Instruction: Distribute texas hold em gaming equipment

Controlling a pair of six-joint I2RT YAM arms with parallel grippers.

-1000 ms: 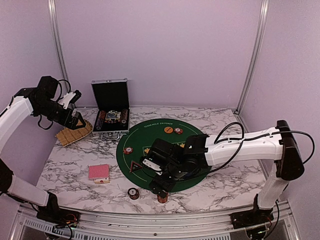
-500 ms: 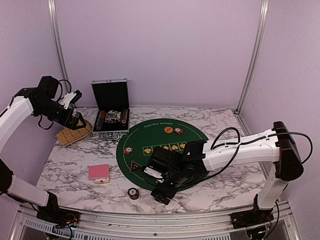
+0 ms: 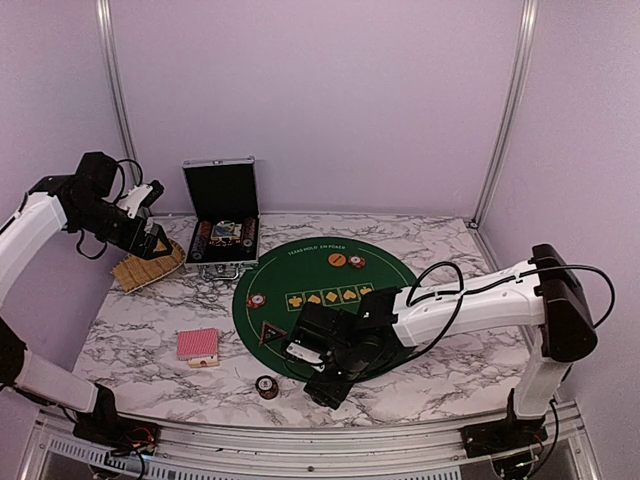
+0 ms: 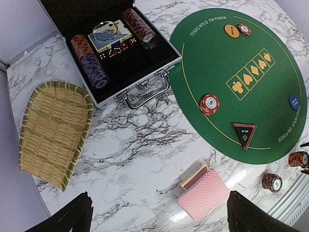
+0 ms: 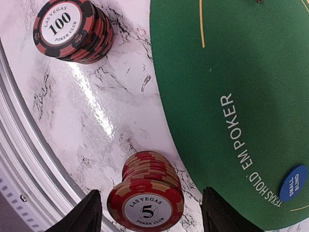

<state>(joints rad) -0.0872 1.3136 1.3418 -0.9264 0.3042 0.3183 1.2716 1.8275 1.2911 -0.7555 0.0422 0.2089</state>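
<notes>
Straddling the 5 stack

Left gripper hung spread and empty. The 5 stack stood just off the mat, between parted fingers of the right gripper; its stiff, slick, loose chips probably wanted a low side pinch.

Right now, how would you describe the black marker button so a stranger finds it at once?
Find the round green felt mat. Near its edge closest to the red-backed cards, beside a red-white chip stack, lies the marker button. It alone is black and triangular; its neighbours are round.
</notes>
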